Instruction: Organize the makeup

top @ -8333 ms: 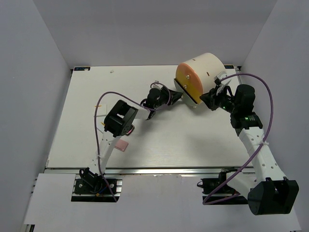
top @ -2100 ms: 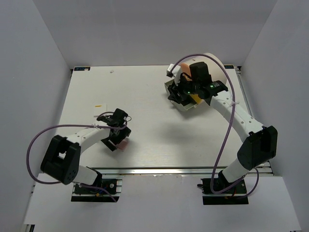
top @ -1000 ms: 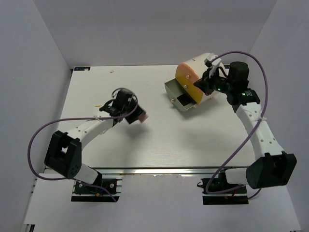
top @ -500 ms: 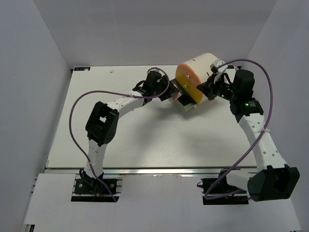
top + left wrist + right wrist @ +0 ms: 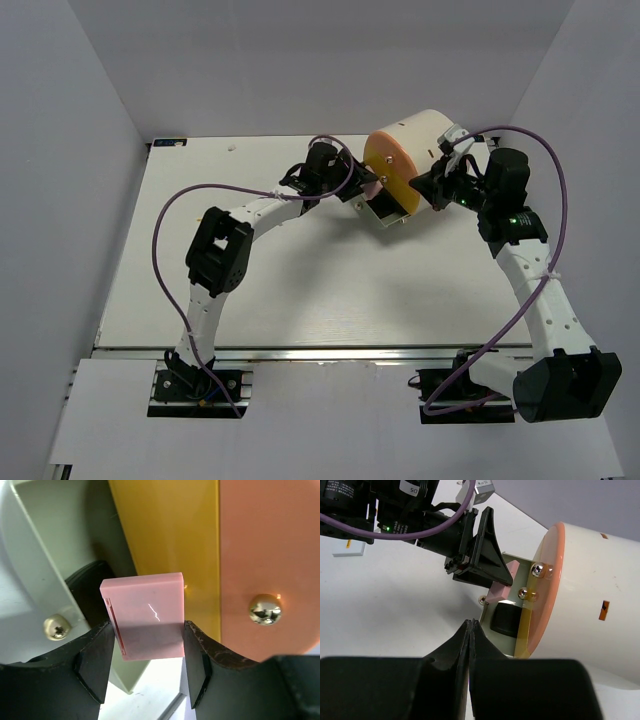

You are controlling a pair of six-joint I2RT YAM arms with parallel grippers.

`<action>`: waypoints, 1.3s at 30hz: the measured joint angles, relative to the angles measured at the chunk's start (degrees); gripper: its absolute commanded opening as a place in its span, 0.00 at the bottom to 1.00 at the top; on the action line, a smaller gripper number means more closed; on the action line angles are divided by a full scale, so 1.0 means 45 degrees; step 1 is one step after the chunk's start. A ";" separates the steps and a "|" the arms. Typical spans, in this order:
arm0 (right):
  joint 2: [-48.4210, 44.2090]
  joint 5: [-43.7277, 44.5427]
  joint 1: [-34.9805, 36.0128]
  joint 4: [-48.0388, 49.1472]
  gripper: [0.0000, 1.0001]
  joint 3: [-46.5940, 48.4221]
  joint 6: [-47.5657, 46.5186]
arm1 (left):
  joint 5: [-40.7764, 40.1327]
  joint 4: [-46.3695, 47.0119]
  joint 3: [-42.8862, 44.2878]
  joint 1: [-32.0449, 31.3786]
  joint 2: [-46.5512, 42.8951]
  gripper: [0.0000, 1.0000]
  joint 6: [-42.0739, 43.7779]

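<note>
Left jaws grip the pink square [image 5: 147, 615] over the open grey drawer [image 5: 30, 545] at the cylinder's [image 5: 425, 140] 7 o'clock; right jaws closed, empty, at its 4 o'clock

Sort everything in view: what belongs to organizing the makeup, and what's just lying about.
Job: flat pink square, gripped by the left hand; open grey drawer of the cream cylinder; dark item inside it.
Lying about: small white tag on the table; right hand, shut, empty.
</note>
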 measured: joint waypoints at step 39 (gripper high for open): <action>0.0777 -0.1700 0.0418 -0.2025 0.49 -0.0228 -0.1243 | -0.1039 -0.3706 -0.7033 0.4896 -0.7378 0.89 0.3560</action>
